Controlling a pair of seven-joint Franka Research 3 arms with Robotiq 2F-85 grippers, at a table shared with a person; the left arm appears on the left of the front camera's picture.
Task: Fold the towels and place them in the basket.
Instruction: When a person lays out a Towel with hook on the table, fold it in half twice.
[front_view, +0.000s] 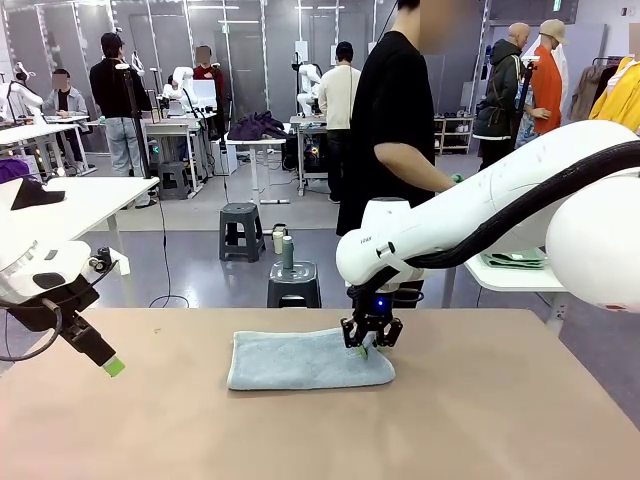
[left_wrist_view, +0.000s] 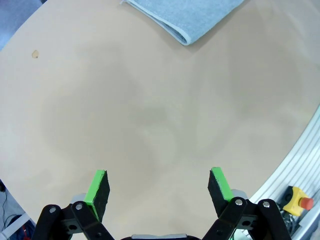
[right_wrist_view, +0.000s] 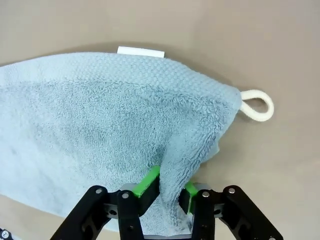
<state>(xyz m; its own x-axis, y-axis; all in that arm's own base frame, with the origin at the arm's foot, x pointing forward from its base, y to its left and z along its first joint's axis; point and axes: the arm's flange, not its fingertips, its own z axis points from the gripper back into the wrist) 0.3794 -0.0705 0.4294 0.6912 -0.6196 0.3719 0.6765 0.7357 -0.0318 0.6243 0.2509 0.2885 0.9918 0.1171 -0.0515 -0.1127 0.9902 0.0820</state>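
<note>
A pale blue-grey towel (front_view: 305, 360) lies folded on the tan table (front_view: 480, 420), slightly left of centre. My right gripper (front_view: 369, 346) comes down on its right end, shut on a pinched ridge of the towel (right_wrist_view: 100, 130). In the right wrist view the green fingertips (right_wrist_view: 149, 182) squeeze the terry, with the white label (right_wrist_view: 141, 51) and the corner loop (right_wrist_view: 258, 104) beyond. My left gripper (front_view: 110, 366) hovers open over bare table at the left; its wrist view has the gripper (left_wrist_view: 159, 182) with nothing between its fingers and the towel's corner (left_wrist_view: 185, 17) far off. The basket is out of view.
A person in black (front_view: 395, 120) stands at the far side of the table. A red emergency button (left_wrist_view: 297, 199) sits past the table edge near my left gripper. Stools (front_view: 293, 283) stand on the floor beyond.
</note>
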